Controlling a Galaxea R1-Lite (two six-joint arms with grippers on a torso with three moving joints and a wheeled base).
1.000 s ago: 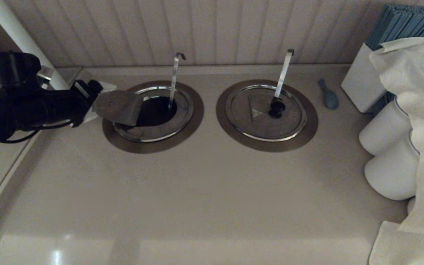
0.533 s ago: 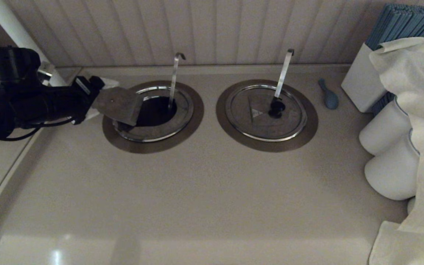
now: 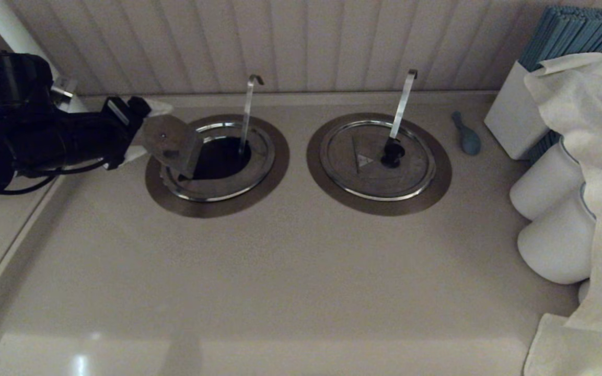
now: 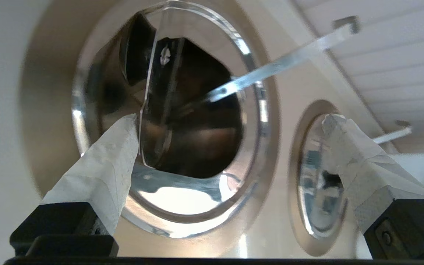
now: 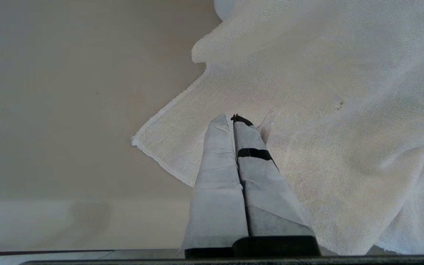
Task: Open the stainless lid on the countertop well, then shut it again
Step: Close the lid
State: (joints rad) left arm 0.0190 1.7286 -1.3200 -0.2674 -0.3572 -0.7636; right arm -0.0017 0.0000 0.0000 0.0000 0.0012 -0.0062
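The countertop well (image 3: 217,206) with the thin curl-hooked ladle handle (image 3: 247,115) stands at the back left. The hinged flap of its stainless lid (image 3: 173,143) is tilted up steeply, and the dark opening shows beside it. My left gripper (image 3: 149,130) is open at the flap from the left. In the left wrist view one of its fingers (image 4: 116,154) touches the flap's edge (image 4: 149,73); the other is apart, over the twin well. The knob and triangle mark are hidden. My right gripper (image 5: 230,118) is shut with nothing in it, over a white cloth (image 5: 326,110), out of the head view.
The twin well with its closed lid (image 3: 353,172) and flat slanted handle (image 3: 403,102) sits to the right. Further right are a blue spoon (image 3: 467,134), a white holder of blue sticks (image 3: 515,120), white jars (image 3: 546,188) and draped cloth (image 3: 593,130). A panelled wall runs behind.
The flap has tilted up only slightly further, the dark opening staying about the same. My left gripper has risen and moved slightly back with it.
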